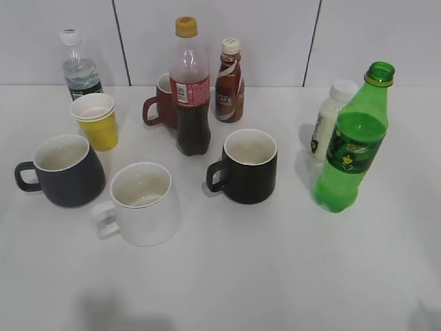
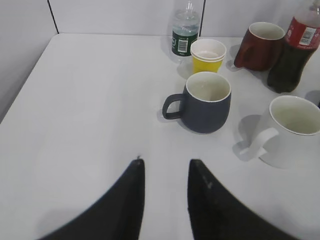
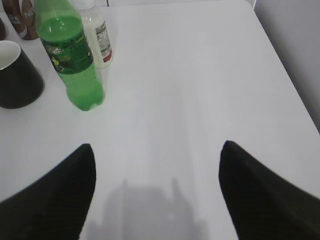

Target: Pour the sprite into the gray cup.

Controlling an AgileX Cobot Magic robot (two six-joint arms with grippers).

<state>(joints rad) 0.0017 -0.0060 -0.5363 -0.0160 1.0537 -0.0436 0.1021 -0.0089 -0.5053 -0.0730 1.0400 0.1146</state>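
The sprite (image 1: pixel 350 148), a green bottle with a green cap, stands upright on the right of the white table; it also shows in the right wrist view (image 3: pixel 70 55) at upper left. The gray cup (image 1: pixel 63 170) stands at the left, handle pointing left; it also shows in the left wrist view (image 2: pixel 206 101). My left gripper (image 2: pixel 166 165) is open and empty above bare table, short of the gray cup. My right gripper (image 3: pixel 157 150) is wide open and empty, with the sprite ahead to its left. Neither gripper shows in the exterior view.
A white mug (image 1: pixel 141 203), a black mug (image 1: pixel 247 165), a cola bottle (image 1: pixel 190 89), a red mug (image 1: pixel 162 102), stacked yellow cups (image 1: pixel 96 121), a water bottle (image 1: pixel 78 67), a brown coffee bottle (image 1: pixel 229 81) and a white bottle (image 1: pixel 332 117) stand around.
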